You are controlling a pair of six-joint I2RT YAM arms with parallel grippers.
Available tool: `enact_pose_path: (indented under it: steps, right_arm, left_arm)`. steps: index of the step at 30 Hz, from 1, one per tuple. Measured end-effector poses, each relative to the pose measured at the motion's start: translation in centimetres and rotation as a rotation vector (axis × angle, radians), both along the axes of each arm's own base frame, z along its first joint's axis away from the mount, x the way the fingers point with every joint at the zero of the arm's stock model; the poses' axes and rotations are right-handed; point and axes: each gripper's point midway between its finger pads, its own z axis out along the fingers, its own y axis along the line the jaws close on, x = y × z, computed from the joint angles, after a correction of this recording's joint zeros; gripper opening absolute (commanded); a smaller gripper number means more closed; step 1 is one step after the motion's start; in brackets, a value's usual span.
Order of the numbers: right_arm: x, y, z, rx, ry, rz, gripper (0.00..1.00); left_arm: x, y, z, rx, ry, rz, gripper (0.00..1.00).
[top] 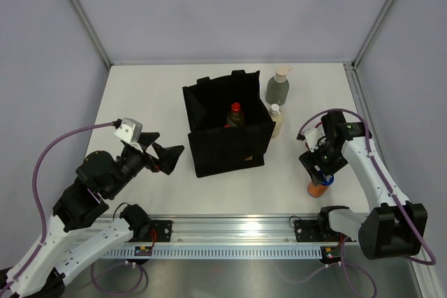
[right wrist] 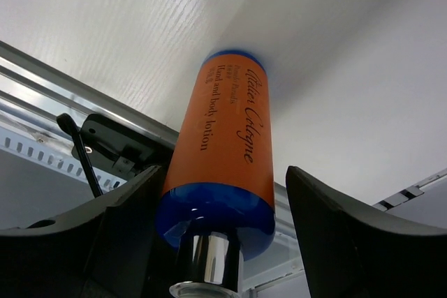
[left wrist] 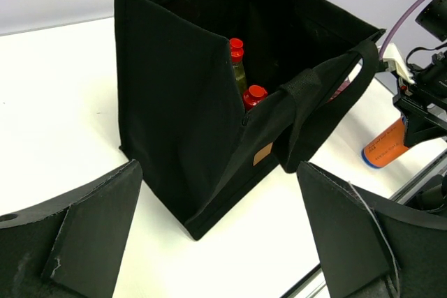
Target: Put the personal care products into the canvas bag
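Orange blue-capped bottle [top: 316, 188], lower right, stands ungripped between the right gripper's [top: 321, 174] parted fingers; left gripper [top: 162, 153] gapes wide.

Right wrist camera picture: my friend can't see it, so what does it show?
An orange bottle with blue ends and dark writing fills the middle, between the two black fingers of the right gripper, with a gap beside one finger. Behind it lie the white table and a metal rail.
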Motion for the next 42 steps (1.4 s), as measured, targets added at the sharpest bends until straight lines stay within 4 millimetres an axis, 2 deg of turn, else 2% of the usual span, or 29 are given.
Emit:
enact_pose_path:
  steps: [4,5,7,8,11,14,17,20,23,27,31,34,36,37,39,42]
  right_arm:
    - [0.3,0.0,0.0,-0.006,-0.024,0.002,0.62]
    - [0.4,-0.1,0.1,-0.012,-0.033,0.001,0.52]
    - [0.6,-0.1,0.2,-0.012,-0.049,0.0,0.41]
    - [0.7,-0.1,0.2,-0.009,-0.057,0.0,0.28]
    - [0.8,0.1,0.5,0.0,-0.08,0.001,0.0]
    - [0.6,0.6,1.2,0.032,-0.11,0.003,0.0]
    - [0.7,1.3,2.9,0.075,-0.158,0.007,0.0]
    - [1.2,2.1,5.5,0.124,-0.226,0.013,0.0]
    - [2.2,3.0,8.9,0.175,-0.314,0.019,0.0]
    - [3.9,4.1,15.1,0.239,-0.467,0.043,0.0]
    - [6.6,5.7,23.2,0.328,-0.634,0.091,0.0]
    - [9.0,7.5,29.0,0.424,-0.759,0.144,0.0]
    - [10.5,9.4,32.0,0.516,-0.809,0.194,0.0]
    - [11.0,10.5,33.0,0.562,-0.815,0.22,0.0]
    - [12.1,13.0,33.6,0.644,-0.783,0.268,0.0]
    - [13.4,16.9,32.1,0.729,-0.674,0.319,0.0]
  left_arm:
    - [0.0,0.0,0.0,0.0,0.001,0.0,0.99]
    - [0.0,0.0,0.0,0.0,0.0,0.0,0.99]
    - [0.0,0.0,0.0,-0.001,0.0,-0.001,0.99]
    - [0.0,0.0,0.0,-0.001,0.0,-0.001,0.99]
    - [0.0,0.0,0.0,-0.001,-0.001,-0.001,0.99]
    - [0.0,0.0,0.0,-0.002,-0.001,-0.001,0.99]
    - [0.0,0.0,0.0,-0.002,-0.001,-0.001,0.99]
    - [0.0,-0.1,0.0,-0.002,-0.001,-0.002,0.99]
    - [0.0,-0.1,0.0,-0.001,0.0,-0.002,0.99]
    - [0.0,-0.2,0.0,0.0,0.001,-0.005,0.99]
    - [0.2,-0.4,0.4,0.003,0.005,-0.007,0.99]
    - [0.4,-0.6,0.8,-0.003,0.009,-0.007,0.99]
    - [0.4,-0.7,0.8,-0.007,0.015,-0.006,0.99]
    - [0.4,-0.7,0.8,-0.011,0.018,-0.006,0.99]
    - [0.4,-0.7,0.8,-0.017,0.023,-0.004,0.99]
    - [0.4,-0.7,1.0,-0.025,0.026,-0.002,0.99]
